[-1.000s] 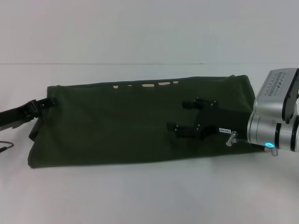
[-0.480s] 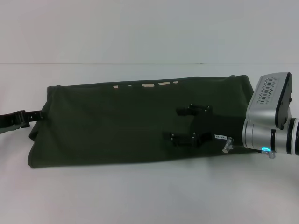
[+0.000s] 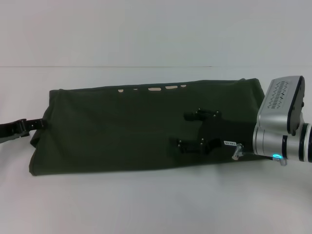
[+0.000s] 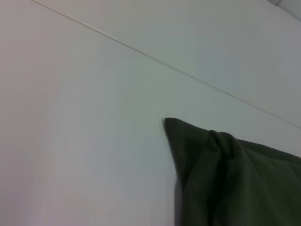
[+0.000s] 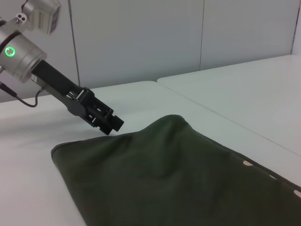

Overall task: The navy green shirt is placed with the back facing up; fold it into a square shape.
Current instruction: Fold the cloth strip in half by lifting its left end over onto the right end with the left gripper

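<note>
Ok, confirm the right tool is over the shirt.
Yes: in the head view the right tool sits above the shirt.

**Silver wrists, black grippers**

The right arm's wrist (image 3: 278, 141) is a brushed-silver cylinder with a black ring seam and a small lit spot of blue-green on its underside. A boxy silver camera housing (image 3: 282, 103) sits on top of it, with rows of vent slots on its face and a black edge. A short silver bolt (image 3: 237, 151) sticks out beside a small white label with dark print. The right gripper (image 3: 195, 129) is matt black, its two fingers dotted with small pale screws.

The left gripper (image 5: 101, 117) is likewise black and blocky, on a black bar leading to a silver wrist (image 5: 21, 54) with a green light, a silver box (image 5: 42, 14) above and a thin dark cable (image 5: 28, 101) trailing off.
</note>
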You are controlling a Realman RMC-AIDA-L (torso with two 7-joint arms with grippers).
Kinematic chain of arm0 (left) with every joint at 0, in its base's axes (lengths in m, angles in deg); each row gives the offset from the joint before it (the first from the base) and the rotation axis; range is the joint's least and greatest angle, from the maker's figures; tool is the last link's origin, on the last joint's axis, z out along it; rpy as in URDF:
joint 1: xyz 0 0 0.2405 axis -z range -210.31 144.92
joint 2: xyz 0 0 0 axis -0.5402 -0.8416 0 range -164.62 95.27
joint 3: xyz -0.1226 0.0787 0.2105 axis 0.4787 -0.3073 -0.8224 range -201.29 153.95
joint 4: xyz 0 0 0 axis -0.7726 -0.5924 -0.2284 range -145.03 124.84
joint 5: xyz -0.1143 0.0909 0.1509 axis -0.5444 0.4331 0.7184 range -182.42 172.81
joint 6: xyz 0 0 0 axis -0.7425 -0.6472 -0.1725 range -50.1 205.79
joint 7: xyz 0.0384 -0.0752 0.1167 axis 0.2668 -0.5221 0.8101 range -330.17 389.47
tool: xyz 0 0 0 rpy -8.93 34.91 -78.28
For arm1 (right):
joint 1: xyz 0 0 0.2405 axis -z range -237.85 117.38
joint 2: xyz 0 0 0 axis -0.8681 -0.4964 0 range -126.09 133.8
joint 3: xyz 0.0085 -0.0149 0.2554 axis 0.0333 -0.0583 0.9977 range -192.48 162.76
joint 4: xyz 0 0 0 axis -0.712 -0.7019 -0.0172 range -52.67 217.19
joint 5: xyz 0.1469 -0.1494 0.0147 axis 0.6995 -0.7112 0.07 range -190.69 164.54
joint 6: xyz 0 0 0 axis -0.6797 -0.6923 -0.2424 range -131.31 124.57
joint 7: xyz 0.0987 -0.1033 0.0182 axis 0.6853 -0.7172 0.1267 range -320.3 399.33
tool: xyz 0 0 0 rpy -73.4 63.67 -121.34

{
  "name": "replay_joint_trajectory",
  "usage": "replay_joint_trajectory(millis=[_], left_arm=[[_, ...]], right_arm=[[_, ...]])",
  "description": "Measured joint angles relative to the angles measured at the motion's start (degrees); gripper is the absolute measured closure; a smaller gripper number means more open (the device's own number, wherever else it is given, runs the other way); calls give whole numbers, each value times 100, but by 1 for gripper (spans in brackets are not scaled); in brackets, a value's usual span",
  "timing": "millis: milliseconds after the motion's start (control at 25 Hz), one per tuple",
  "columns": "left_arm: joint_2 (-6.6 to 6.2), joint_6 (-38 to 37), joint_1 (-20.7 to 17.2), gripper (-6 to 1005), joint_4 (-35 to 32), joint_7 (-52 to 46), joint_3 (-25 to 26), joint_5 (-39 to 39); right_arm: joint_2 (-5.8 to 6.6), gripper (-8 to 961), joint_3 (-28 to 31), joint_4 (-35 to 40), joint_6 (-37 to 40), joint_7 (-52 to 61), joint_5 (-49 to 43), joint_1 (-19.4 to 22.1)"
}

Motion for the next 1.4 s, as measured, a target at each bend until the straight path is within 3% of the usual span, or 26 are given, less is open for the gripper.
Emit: replay_joint_trajectory(millis=[960,1400], left_arm=[[89,84,8,264,60,-22,-62,9],[274,-85,88,301,68,-45,-109,-5]], right_arm=[[0,58,31,0,-3,45,9,0],[0,58,11,-7,-3,59,9,15]])
